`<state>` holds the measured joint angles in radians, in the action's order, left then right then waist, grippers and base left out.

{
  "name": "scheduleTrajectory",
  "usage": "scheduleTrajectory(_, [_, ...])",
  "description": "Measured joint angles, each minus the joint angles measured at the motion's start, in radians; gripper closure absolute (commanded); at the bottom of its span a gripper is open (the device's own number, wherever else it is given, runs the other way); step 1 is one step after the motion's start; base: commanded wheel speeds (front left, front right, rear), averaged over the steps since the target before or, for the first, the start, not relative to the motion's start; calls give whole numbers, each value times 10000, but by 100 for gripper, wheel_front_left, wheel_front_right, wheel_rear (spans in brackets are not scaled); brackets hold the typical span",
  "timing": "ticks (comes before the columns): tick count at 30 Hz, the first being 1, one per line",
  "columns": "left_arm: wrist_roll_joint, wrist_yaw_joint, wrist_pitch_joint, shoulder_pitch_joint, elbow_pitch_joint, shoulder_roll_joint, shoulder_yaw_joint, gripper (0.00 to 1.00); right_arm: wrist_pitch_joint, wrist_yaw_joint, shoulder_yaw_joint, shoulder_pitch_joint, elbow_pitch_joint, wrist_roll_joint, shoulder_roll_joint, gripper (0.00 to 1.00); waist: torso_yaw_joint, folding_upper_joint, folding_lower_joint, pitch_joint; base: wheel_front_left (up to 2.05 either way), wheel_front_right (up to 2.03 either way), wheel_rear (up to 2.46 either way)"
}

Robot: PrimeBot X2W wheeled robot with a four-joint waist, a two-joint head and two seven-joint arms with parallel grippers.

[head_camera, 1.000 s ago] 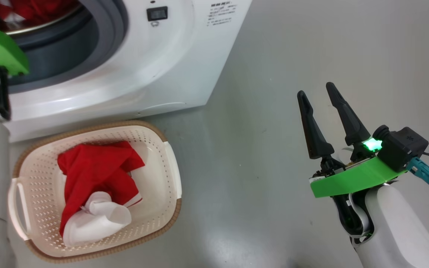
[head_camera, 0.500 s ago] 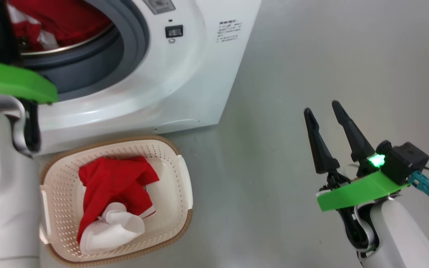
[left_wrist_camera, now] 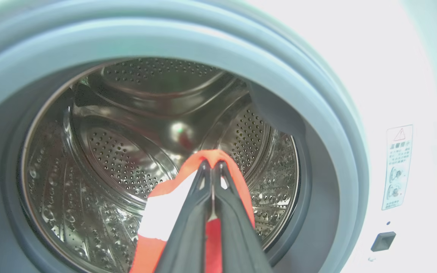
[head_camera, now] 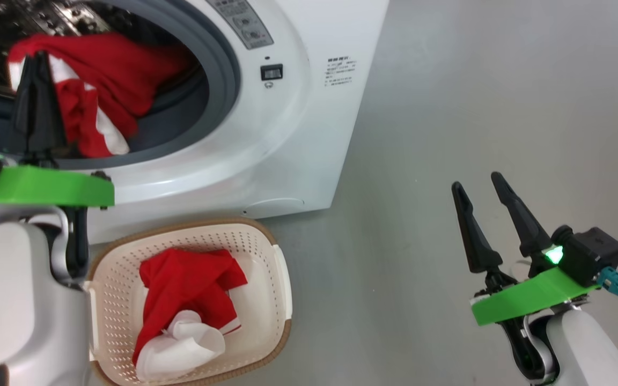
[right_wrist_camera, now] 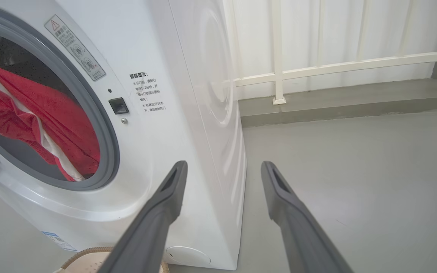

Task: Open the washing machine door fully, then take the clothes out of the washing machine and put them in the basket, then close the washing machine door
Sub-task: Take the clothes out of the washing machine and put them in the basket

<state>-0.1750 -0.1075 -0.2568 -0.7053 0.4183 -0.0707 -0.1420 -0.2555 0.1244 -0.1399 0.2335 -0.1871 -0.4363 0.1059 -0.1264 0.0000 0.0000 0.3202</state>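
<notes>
The white washing machine (head_camera: 298, 134) stands with its round opening uncovered. My left gripper (head_camera: 34, 59) is at the drum mouth, shut on a red garment with white stripes (head_camera: 110, 80). In the left wrist view the gripper (left_wrist_camera: 211, 163) pinches a fold of that fabric (left_wrist_camera: 165, 212) in front of the steel drum (left_wrist_camera: 127, 159). More red and white clothes (head_camera: 191, 284) lie in the cream basket (head_camera: 282, 289) on the floor below the opening. My right gripper (head_camera: 477, 182) hangs open over bare floor to the right, nothing between its fingers (right_wrist_camera: 165, 204). The open door's edge is in view at the left of the right wrist view.
Grey floor (head_camera: 475, 80) stretches to the right of the machine. A white railing (right_wrist_camera: 317, 68) and a low grey kerb (right_wrist_camera: 336, 102) run behind it. The basket's rim (right_wrist_camera: 89, 252) shows just below the machine's front corner in the right wrist view.
The head camera has shifted, sliding the whole scene down and right. My left gripper, still shut, has drawn back from the drum with the red garment. The right gripper stays open.
</notes>
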Motion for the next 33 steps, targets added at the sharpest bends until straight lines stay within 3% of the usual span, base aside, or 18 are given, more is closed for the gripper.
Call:
scheduleTrajectory(18, [12, -163, -2, 2344, -3586, 303, -337, 100, 0, 0, 247, -675, 15, 0, 174, 0, 380, 0, 0, -830, 0, 0, 0])
scheduleTrajectory(33, [8, 25, -12, 3731, -6241, 337, 247, 100, 2, 0, 309, -717, 111, 0, 198, 0, 608, 0, 0, -774, 0, 0, 0])
